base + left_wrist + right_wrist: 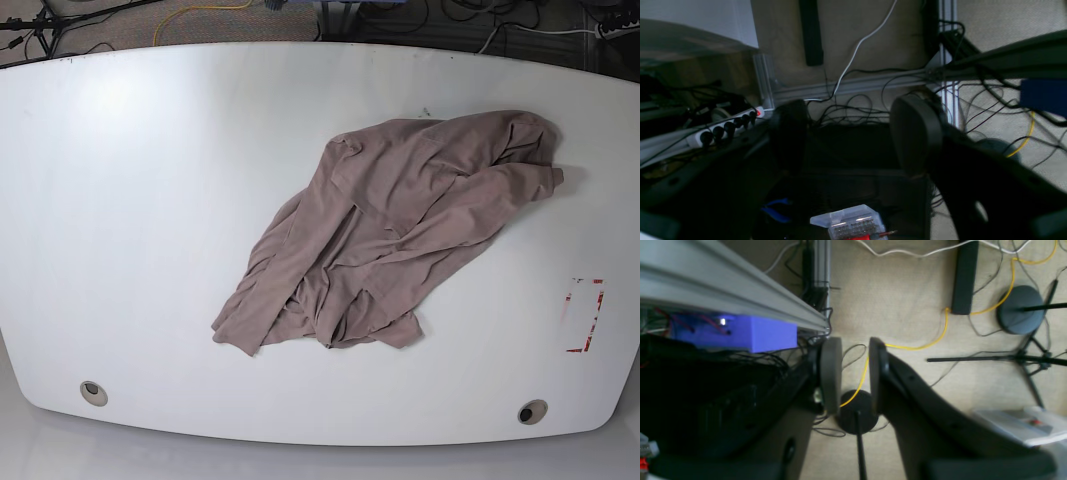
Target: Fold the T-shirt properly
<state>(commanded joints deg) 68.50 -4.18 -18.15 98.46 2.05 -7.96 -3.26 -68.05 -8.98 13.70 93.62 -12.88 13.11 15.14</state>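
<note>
Mauve T-shirt [400, 220], crumpled and wrinkled

the t-shirt [400, 220], a dusty mauve-brown cloth, lies crumpled and unfolded on the white counter [150, 220], right of the middle of the view. it runs slantwise, from a bunched upper right end down to a narrower lower left end, with deep creases and overlapping layers between. two round fittings with dark openings sit near the counter's lower edge, the left fitting [93, 393] and the right fitting [533, 411]. red marks [598, 315] trace part of a rectangle by the right side. beyond the far edge are dark cables and a yellow cable [200, 9].
</note>
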